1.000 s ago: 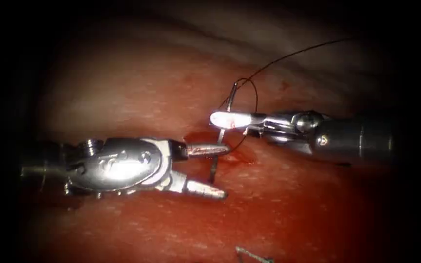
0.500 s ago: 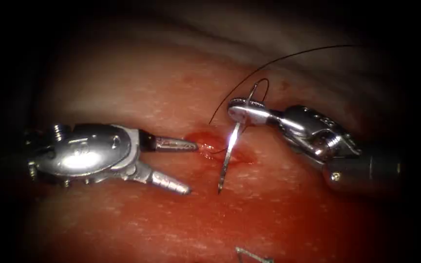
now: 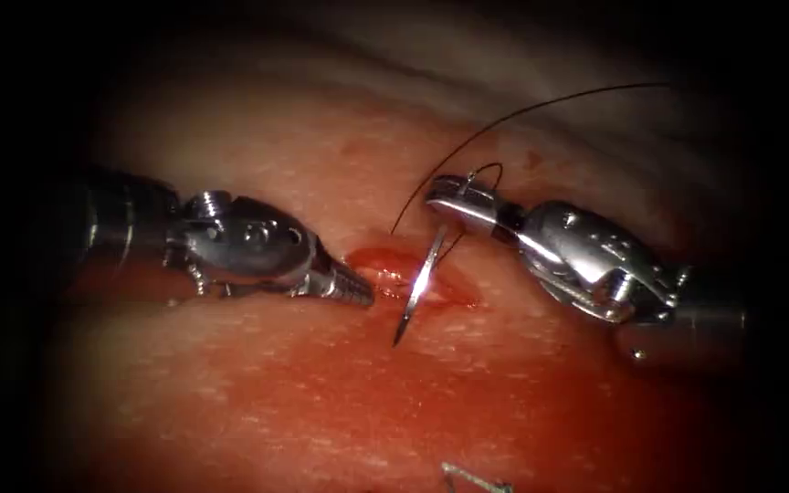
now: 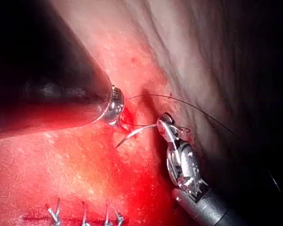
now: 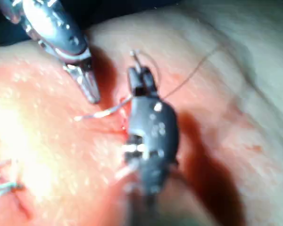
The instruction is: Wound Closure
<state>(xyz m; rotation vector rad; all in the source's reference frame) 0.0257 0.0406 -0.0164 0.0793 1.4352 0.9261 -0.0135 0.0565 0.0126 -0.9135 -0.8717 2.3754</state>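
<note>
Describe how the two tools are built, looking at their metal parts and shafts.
Both are shiny silver metal. The left tool has short, tapered, ridged jaws on a rounded wrist with a small screw, then a dark shaft. The right tool has slim smooth jaws, a jointed silver wrist and a dark grey shaft.

left pincer (image 3: pixel 358 294) closed, right pincer (image 3: pixel 445 196) clamped, wrist bent

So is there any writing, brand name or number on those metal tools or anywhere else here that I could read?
None: no word, number or brand can be read.
Right tool, shut on the needle near its thread end: a small round mark on its dark shaft is too blurred to read.
Left tool, shut and holding nothing: bare metal, no lettering.
Tissue, thread and needle: unmarked. The needle's point lies free over the skin in front of the cut.
</note>
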